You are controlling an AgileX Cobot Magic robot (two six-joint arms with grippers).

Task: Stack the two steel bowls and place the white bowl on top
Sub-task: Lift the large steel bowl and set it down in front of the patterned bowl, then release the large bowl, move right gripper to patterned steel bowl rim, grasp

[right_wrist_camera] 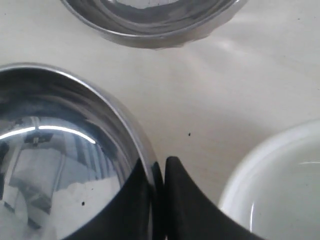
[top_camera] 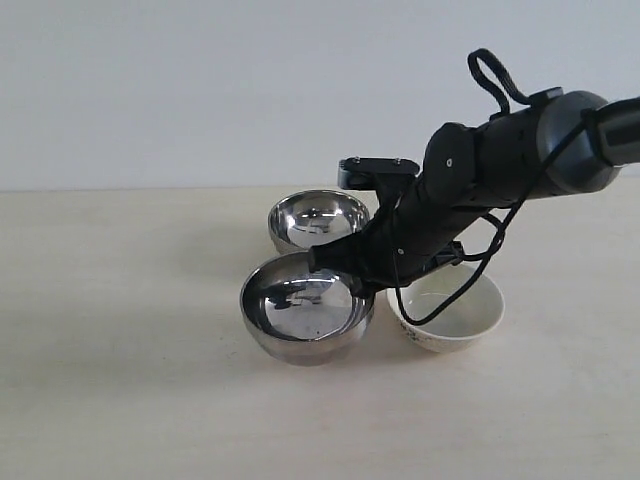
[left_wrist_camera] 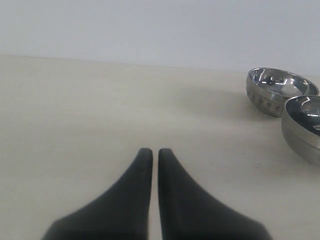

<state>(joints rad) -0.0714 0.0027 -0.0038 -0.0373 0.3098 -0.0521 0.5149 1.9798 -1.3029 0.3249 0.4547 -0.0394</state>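
Pinching the wide steel bowl by its rim with the right claw
left claw clenched, empty; dimpled steel bowl just behind, white bowl just beside, both on the tabletop

Dimpled bowl behind wide bowl; white bowl right.

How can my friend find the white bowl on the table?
Look at the pale table and follow the black robot arm down. Under it, right of the big steel bowl in the exterior view, sits the white bowl. It alone is creamy ceramic, not mirror-shiny metal.
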